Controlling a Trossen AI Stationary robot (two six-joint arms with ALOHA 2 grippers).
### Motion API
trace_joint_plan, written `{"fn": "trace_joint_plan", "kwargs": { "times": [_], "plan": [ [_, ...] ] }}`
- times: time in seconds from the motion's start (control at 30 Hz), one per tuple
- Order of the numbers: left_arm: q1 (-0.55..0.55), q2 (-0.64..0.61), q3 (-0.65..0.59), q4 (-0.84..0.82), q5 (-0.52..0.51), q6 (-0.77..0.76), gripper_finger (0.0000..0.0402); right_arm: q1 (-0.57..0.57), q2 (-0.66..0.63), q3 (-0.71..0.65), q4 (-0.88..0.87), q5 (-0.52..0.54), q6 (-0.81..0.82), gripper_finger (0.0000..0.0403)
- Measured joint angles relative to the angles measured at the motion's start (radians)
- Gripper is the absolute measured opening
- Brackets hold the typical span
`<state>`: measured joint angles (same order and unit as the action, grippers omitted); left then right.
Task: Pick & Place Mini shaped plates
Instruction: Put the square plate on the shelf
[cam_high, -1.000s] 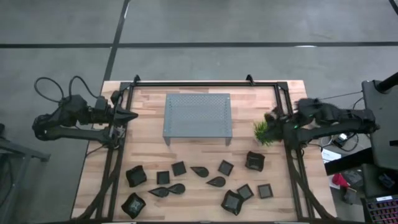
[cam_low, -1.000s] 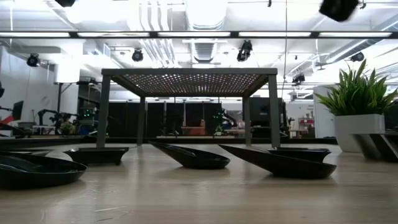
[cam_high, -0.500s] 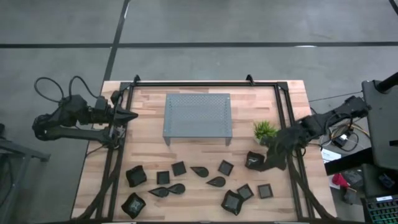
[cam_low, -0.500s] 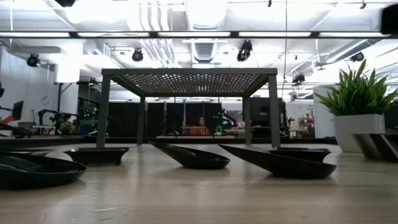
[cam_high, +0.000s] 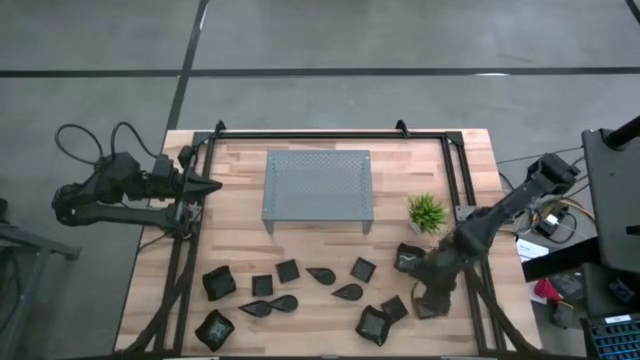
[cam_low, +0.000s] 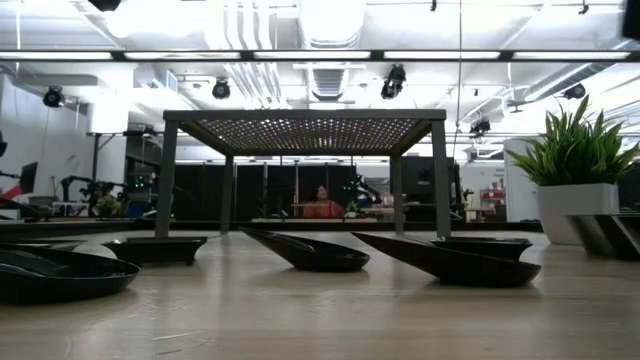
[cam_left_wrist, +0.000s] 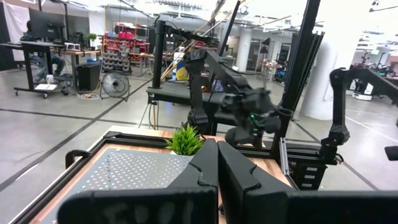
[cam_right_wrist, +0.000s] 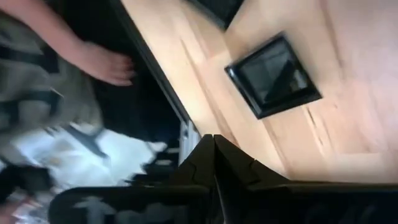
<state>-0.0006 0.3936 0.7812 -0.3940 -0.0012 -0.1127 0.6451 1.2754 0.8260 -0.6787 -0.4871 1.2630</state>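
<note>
The right claw (cam_high: 432, 298), fingers pressed together and holding nothing, hangs above a square plate (cam_high: 427, 307) near the desk's (cam_high: 240, 165) right front edge; lowered like this it may push that plate off. The other plates (cam_high: 285, 271) lie in the front strip, so room is tight, and the left claw (cam_high: 212, 186) waits closed by the left frame.

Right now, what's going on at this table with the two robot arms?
The right gripper, shut and empty, is low over the front right of the wooden table, above a small square plate. No plate is held. About a dozen black mini plates lie scattered along the table's front edge. Behind them stand a grey perforated rack and a small green plant. The left gripper, shut, waits at the table's left edge.
</note>
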Motion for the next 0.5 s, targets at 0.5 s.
{"fn": "trace_joint_plan", "kwargs": {
  "times": [0.5],
  "plan": [
    [0.0, 0.0, 0.0, 0.0, 0.0, 0.0, 0.0, 0.117, 0.28, 0.296, -0.233, 0.225, -0.165, 0.0056]
  ]
}}
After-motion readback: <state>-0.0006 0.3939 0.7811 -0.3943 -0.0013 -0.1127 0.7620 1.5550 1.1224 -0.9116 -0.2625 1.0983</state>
